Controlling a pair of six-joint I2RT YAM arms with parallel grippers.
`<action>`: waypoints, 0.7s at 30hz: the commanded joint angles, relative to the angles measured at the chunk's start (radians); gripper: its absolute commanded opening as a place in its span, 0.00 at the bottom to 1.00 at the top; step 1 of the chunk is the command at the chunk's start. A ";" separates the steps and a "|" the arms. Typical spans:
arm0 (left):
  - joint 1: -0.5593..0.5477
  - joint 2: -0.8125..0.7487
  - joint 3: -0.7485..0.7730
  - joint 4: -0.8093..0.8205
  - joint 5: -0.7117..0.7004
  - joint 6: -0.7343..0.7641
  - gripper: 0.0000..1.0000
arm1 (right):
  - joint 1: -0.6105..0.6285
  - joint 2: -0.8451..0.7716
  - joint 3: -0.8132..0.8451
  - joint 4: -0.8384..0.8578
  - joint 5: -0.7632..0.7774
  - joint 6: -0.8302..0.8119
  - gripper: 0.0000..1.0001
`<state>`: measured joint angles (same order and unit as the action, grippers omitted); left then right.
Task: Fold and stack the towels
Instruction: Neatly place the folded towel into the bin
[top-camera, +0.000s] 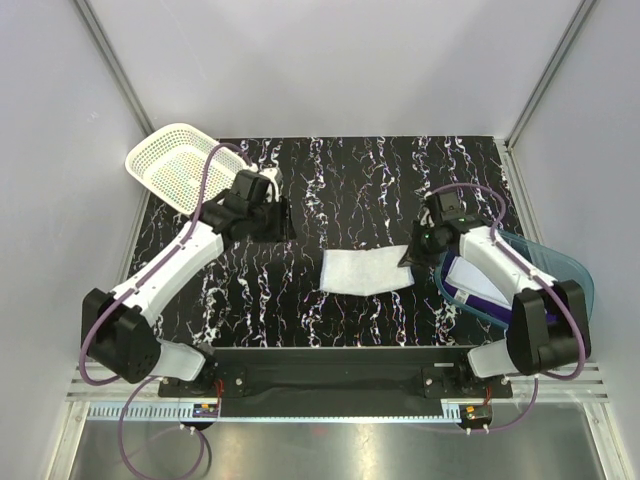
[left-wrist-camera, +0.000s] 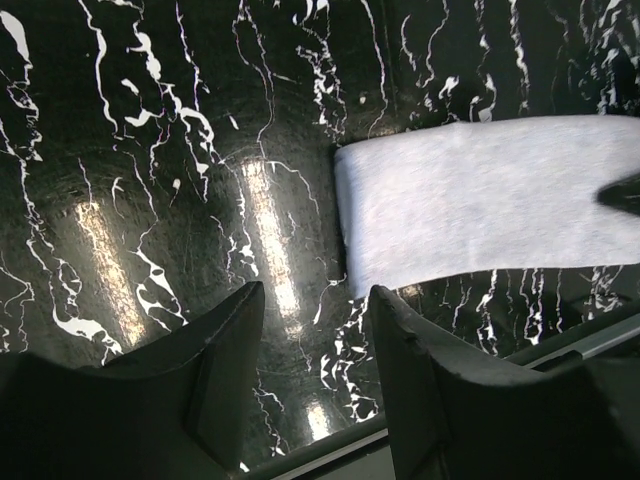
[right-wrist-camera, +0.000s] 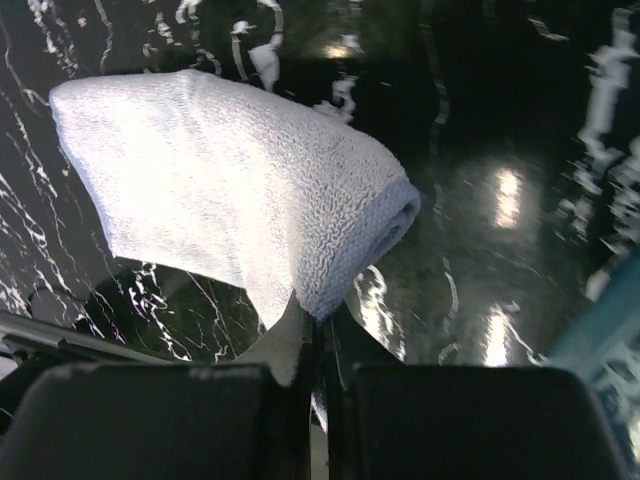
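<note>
Folding the white towel: right tool pinches the middle of its right end; left tool half-open, empty. Next, likely: carry end across.

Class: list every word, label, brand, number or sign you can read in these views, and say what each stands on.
No text can be read.
The white towel, the lattice basket and the blue tub show no lettering.
The small coloured parts at the near edge are too tiny to tell.
</note>
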<state>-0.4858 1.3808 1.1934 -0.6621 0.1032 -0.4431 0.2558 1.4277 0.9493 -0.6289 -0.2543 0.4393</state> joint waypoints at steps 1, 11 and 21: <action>0.009 0.001 -0.051 -0.004 0.026 0.033 0.51 | -0.047 -0.093 0.060 -0.146 0.058 -0.010 0.00; 0.015 -0.011 -0.081 0.021 0.099 0.053 0.51 | -0.229 -0.194 0.199 -0.374 0.112 -0.086 0.00; 0.013 -0.034 -0.112 0.029 0.150 0.070 0.52 | -0.455 -0.216 0.295 -0.522 0.164 -0.208 0.00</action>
<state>-0.4767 1.3827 1.0916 -0.6575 0.2100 -0.3954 -0.1574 1.2449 1.2079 -1.0813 -0.1211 0.2962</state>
